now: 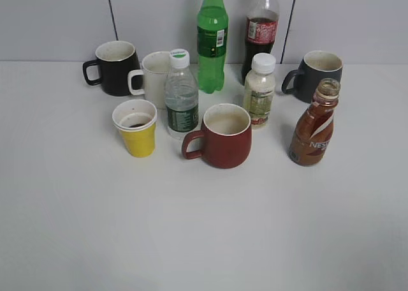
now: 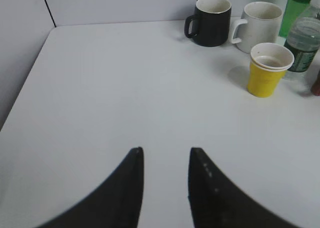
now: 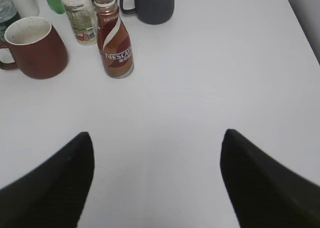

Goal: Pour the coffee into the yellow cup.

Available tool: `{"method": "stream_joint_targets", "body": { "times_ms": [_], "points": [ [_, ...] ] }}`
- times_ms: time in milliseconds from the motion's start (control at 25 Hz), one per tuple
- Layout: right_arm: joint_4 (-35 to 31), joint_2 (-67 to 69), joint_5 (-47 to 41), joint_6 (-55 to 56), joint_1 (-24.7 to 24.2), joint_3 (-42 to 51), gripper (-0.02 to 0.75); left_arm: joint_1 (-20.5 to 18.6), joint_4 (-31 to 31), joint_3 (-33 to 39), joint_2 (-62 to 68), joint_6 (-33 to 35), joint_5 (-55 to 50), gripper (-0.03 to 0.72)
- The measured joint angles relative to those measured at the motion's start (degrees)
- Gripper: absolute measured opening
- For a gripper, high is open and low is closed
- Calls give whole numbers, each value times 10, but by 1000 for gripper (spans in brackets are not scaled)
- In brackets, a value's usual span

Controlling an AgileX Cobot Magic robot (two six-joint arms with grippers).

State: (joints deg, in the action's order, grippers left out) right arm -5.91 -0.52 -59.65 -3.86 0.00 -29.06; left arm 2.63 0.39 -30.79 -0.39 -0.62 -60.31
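Observation:
The brown coffee bottle (image 1: 313, 128) stands upright and uncapped at the right of the table; it also shows in the right wrist view (image 3: 114, 43). The yellow cup (image 1: 136, 129) with a white rim stands at the left, with a little dark liquid in it, and shows in the left wrist view (image 2: 267, 71). My left gripper (image 2: 165, 150) is open and empty over bare table, well short of the cup. My right gripper (image 3: 156, 134) is wide open and empty, short of the bottle. Neither gripper shows in the exterior view.
A red mug (image 1: 221, 136), a water bottle (image 1: 181, 94), a white mug (image 1: 153, 78), a black mug (image 1: 113, 67), a green soda bottle (image 1: 211, 39), a cola bottle (image 1: 260, 29), a white-capped drink bottle (image 1: 260, 90) and a dark grey mug (image 1: 315, 74) crowd the back.

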Motion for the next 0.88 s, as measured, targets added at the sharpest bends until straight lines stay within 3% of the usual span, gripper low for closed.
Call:
{"method": "stream_joint_targets", "body": {
  "times_ms": [880],
  "points": [
    [0,0,0,1,0,0,586,0,1,0,0,0,0,239]
  ]
}}
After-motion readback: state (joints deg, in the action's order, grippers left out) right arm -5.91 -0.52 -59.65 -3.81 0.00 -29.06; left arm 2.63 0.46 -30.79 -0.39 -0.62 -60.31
